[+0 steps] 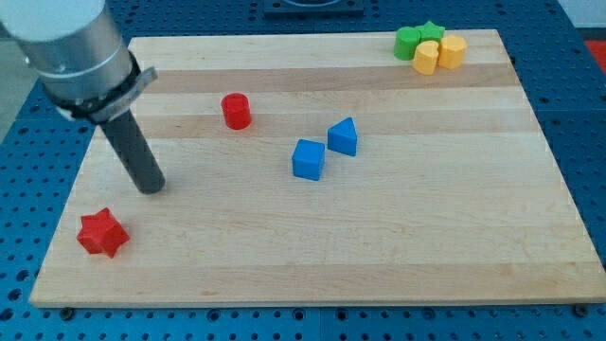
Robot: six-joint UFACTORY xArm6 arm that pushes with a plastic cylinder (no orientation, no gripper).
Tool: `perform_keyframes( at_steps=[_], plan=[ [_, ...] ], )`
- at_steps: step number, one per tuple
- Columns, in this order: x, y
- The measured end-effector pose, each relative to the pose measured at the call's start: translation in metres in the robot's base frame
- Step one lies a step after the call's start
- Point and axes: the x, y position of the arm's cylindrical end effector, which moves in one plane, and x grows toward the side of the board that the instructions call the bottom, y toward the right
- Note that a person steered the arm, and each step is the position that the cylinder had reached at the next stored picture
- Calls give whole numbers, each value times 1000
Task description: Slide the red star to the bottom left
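Observation:
The red star point(101, 233) lies near the board's bottom left corner. My tip point(151, 187) rests on the board above and to the right of the star, a short gap apart from it. The dark rod rises from the tip to the grey arm body at the view's top left.
A red cylinder point(236, 111) stands up and to the right of my tip. A blue cube point(308, 159) and a blue wedge-like block point(343, 137) sit mid-board. Two green blocks point(418, 39) and two yellow blocks point(440, 54) cluster at the top right. The wooden board point(379, 246) lies on a blue table.

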Motion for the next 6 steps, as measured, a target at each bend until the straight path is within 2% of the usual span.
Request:
perform_keyframes(
  at_steps=[1, 2, 3, 4, 6],
  plan=[
    [-43, -29],
    [-113, -26],
    [-175, 18],
    [-178, 78],
    [-72, 63]
  ],
)
